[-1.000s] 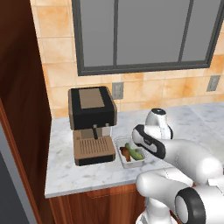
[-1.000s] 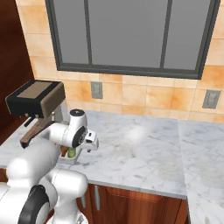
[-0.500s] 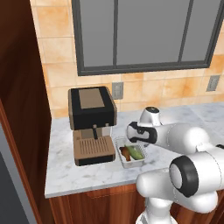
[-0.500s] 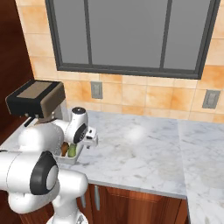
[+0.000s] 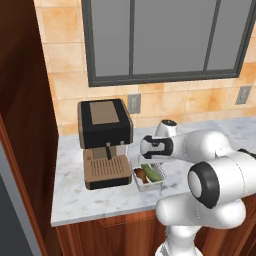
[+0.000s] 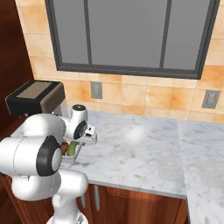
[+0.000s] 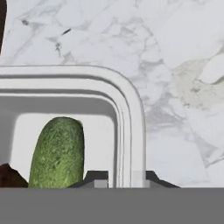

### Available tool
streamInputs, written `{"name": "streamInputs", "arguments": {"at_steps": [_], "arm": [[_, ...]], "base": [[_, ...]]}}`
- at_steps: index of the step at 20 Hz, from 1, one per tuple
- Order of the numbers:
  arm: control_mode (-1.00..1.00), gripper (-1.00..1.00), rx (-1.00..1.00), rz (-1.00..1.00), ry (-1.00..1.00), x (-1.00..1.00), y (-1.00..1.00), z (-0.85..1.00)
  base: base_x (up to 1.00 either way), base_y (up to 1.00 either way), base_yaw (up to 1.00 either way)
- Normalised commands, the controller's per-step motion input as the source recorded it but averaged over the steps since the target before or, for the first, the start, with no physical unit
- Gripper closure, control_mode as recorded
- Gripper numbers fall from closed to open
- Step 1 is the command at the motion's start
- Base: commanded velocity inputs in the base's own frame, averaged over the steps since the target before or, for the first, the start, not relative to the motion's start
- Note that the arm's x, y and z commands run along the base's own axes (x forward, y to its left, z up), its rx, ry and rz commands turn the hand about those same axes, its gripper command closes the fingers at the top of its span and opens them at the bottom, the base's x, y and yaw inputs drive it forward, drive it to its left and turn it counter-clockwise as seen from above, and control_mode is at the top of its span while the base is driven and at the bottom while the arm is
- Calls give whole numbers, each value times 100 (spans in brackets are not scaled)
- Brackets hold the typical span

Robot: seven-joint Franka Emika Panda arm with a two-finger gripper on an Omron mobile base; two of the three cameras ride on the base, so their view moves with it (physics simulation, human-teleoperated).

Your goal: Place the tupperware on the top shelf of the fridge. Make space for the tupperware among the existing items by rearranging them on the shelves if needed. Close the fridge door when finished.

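The two-finger gripper [image 7: 120, 178] sat with one dark tip on each side of the shallow whitish translucent tupperware's [image 7: 131, 131] rim, can't tell if clamped.

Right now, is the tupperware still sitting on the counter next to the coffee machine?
Yes, the tupperware rests on the marble counter just right of the coffee machine.
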Motion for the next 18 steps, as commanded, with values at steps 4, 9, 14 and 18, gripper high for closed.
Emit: {"name": "streamInputs", "arguments": {"at_steps": [4, 9, 14, 18], "arm": [[-100, 100, 1, -1, 0, -22, -19, 12], [-100, 100, 11, -18, 0, -77, -70, 67], [-100, 100, 8, -13, -8, -74, -65, 97], [-100, 100, 9, -4, -19, -71, -40, 100]], "base": [[0, 0, 0], [0, 0, 0], [0, 0, 0], [0, 0, 0]]}}
